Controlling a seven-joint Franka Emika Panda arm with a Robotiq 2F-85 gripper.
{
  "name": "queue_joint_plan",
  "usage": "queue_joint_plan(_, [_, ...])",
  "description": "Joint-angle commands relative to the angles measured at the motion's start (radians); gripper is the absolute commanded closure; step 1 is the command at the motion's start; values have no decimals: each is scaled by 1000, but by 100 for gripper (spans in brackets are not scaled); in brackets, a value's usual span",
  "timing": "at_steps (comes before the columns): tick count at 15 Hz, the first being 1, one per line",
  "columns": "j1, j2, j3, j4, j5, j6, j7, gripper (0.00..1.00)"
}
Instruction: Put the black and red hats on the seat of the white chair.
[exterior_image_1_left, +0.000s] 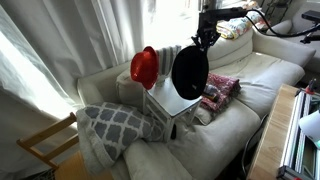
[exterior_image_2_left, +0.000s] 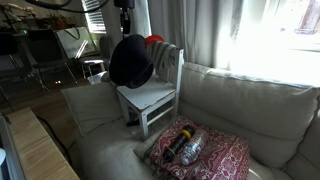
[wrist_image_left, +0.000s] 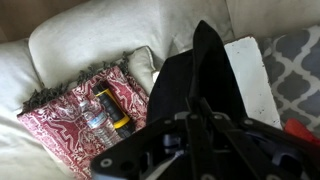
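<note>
The black hat hangs from my gripper, which is shut on its top edge and holds it above the white chair's seat. In an exterior view the black hat hangs in front of the white chair's back, over the seat. The red hat hangs on a corner of the chair's back; it shows almost whole in one exterior view, and as a small red patch behind the black hat in the other. In the wrist view the black hat fills the middle beneath my gripper, with the seat beside it.
The chair stands on a white sofa. A red patterned cloth with a bottle and a yellow item lies on the cushion beside it. A grey patterned pillow lies at the sofa's end. A wooden table edge is in front.
</note>
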Motion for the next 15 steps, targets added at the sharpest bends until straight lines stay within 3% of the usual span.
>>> queue_joint_plan(1, [-15, 1, 23, 12, 47, -26, -51, 99])
queue_joint_plan(12, [-57, 193, 78, 60, 780, 10, -722, 99])
queue_joint_plan(15, [-81, 267, 76, 71, 914, 5, -875, 99])
